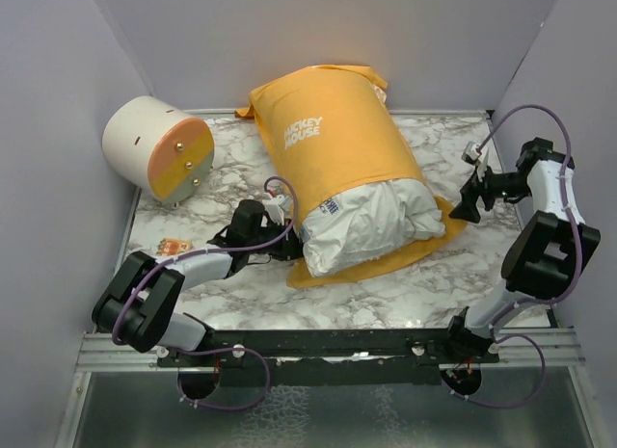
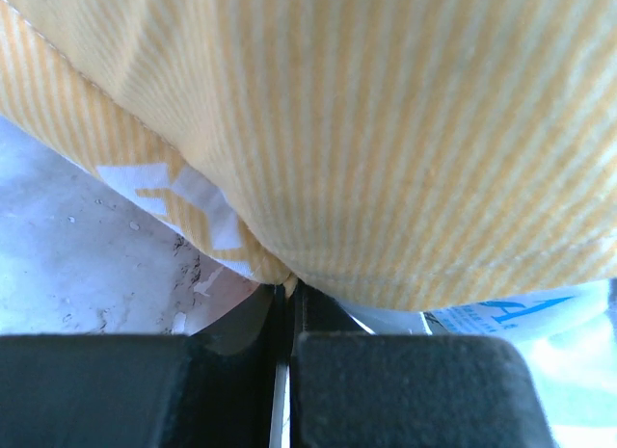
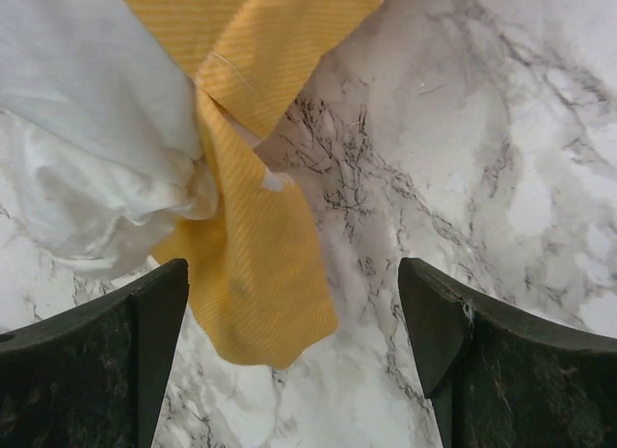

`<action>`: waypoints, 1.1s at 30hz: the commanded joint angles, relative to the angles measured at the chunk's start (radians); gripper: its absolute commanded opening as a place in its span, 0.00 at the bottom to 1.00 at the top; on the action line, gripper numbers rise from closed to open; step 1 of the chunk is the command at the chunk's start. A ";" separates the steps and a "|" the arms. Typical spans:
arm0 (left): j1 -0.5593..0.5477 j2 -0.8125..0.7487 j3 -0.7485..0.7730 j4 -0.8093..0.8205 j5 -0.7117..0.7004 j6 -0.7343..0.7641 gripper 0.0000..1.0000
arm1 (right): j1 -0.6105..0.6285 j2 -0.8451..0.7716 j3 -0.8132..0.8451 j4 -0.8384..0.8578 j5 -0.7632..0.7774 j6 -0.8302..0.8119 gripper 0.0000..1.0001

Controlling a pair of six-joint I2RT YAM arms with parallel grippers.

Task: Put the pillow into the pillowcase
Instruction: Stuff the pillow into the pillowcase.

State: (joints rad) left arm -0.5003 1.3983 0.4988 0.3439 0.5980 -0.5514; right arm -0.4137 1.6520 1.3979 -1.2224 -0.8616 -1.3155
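Observation:
The orange-yellow pillowcase [image 1: 337, 140] lies across the middle of the marble table, its white "MICKEY MOUSE" lettering facing up. The white pillow [image 1: 371, 222] is mostly inside it, and its near end with the printed label bulges out of the opening. My left gripper [image 1: 280, 217] is at the left edge of the opening. In the left wrist view it [image 2: 289, 299] is shut on a thin fold of the pillowcase [image 2: 386, 130] hem. My right gripper [image 1: 465, 202] hovers open and empty over the opening's right corner. In the right wrist view it [image 3: 294, 275] sits above the pillowcase flap [image 3: 251, 265], next to the pillow [image 3: 87, 130].
A cream-and-orange cylinder [image 1: 159, 144] lies at the back left. A small orange tag [image 1: 172, 246] lies on the table [image 1: 453, 275] by the left arm. Grey walls close in the back and both sides. A metal rail [image 1: 328, 347] runs along the near edge.

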 commanded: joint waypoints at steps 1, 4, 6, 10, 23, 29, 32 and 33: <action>0.006 -0.026 -0.011 0.009 0.027 0.005 0.00 | 0.019 0.096 0.014 -0.029 -0.035 -0.074 0.89; 0.006 -0.019 -0.007 0.015 0.035 -0.001 0.00 | 0.058 0.088 -0.052 0.065 -0.022 -0.045 0.89; 0.006 -0.017 -0.001 0.014 0.043 0.001 0.00 | 0.077 0.080 -0.087 0.138 -0.009 -0.018 0.88; 0.006 -0.026 0.007 -0.002 0.052 0.010 0.00 | 0.095 0.111 -0.078 0.141 -0.039 -0.032 0.79; 0.008 -0.123 0.044 -0.112 0.016 0.066 0.00 | 0.113 0.077 -0.052 -0.126 -0.060 -0.256 0.15; 0.012 -0.153 0.033 -0.133 0.005 0.074 0.00 | 0.114 0.068 -0.105 0.038 0.052 -0.156 0.64; 0.014 -0.150 0.030 -0.131 0.009 0.074 0.00 | 0.113 0.090 -0.097 0.058 0.035 -0.148 0.62; 0.015 -0.149 0.029 -0.129 0.009 0.073 0.00 | 0.114 0.099 -0.092 0.058 0.024 -0.152 0.62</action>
State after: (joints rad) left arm -0.4908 1.2751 0.5106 0.2058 0.5941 -0.4950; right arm -0.3065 1.7466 1.3056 -1.2247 -0.8452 -1.4860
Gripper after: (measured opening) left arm 0.015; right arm 0.629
